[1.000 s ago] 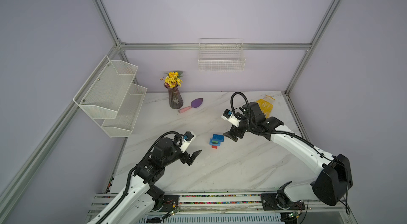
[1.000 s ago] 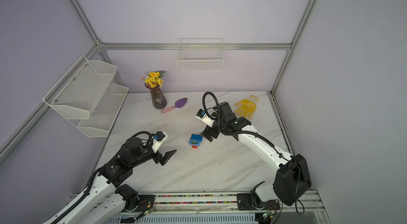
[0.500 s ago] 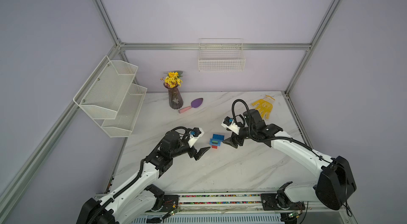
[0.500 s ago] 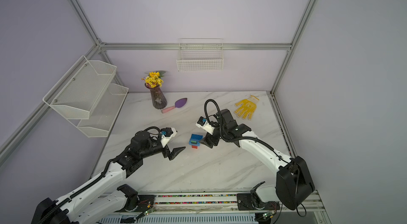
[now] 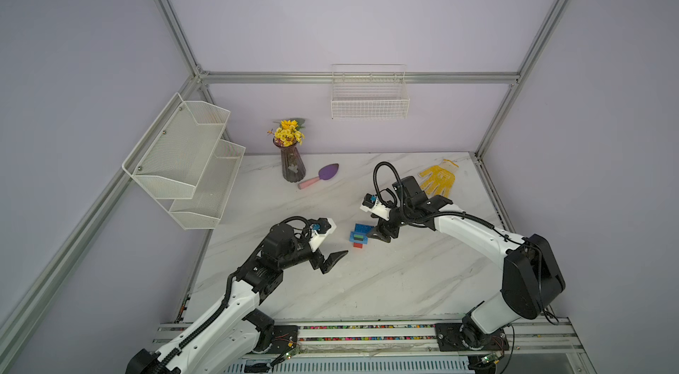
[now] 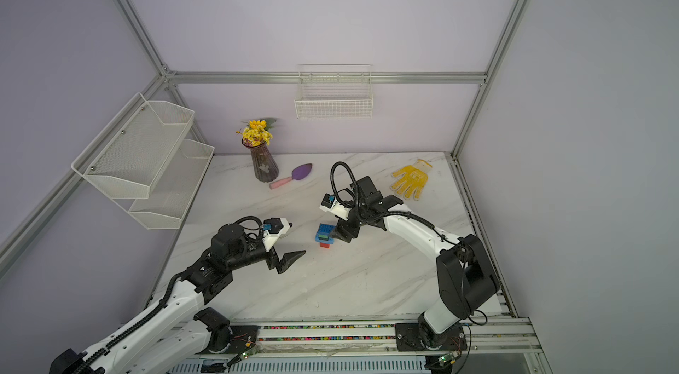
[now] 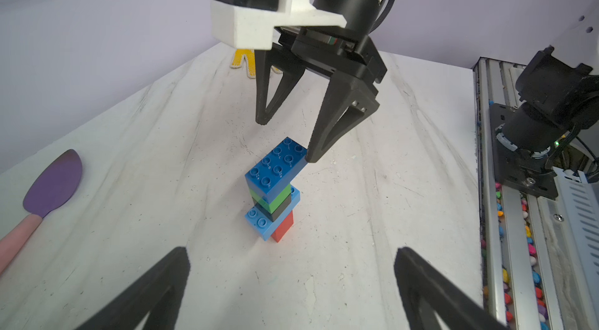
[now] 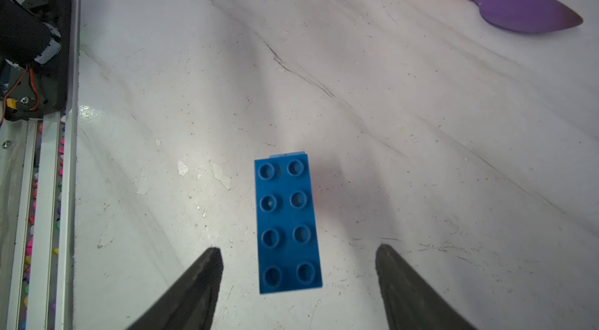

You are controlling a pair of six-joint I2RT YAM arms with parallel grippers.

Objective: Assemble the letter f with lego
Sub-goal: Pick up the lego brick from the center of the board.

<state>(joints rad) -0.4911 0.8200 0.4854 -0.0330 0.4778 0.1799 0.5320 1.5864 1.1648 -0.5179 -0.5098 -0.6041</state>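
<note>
Got right tool (image 8: pixel 298 247) released, straddling dark blue brick (image 8: pixel 287 224) lengthwise, long axis straight ahead; left tool (image 7: pixel 290 249) released too, farther off.

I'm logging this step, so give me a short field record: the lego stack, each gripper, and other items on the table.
stack: letter f stands upright on the table, five bricks joined
order, top down: dark blue brick, green brick, black brick, light blue brick, red brick
right gripper: open, straddling the dark blue brick, gaps on both sides
left gripper: open, beside the stack, holding nothing
other items: vase, purple trowel, yellow glove
</note>
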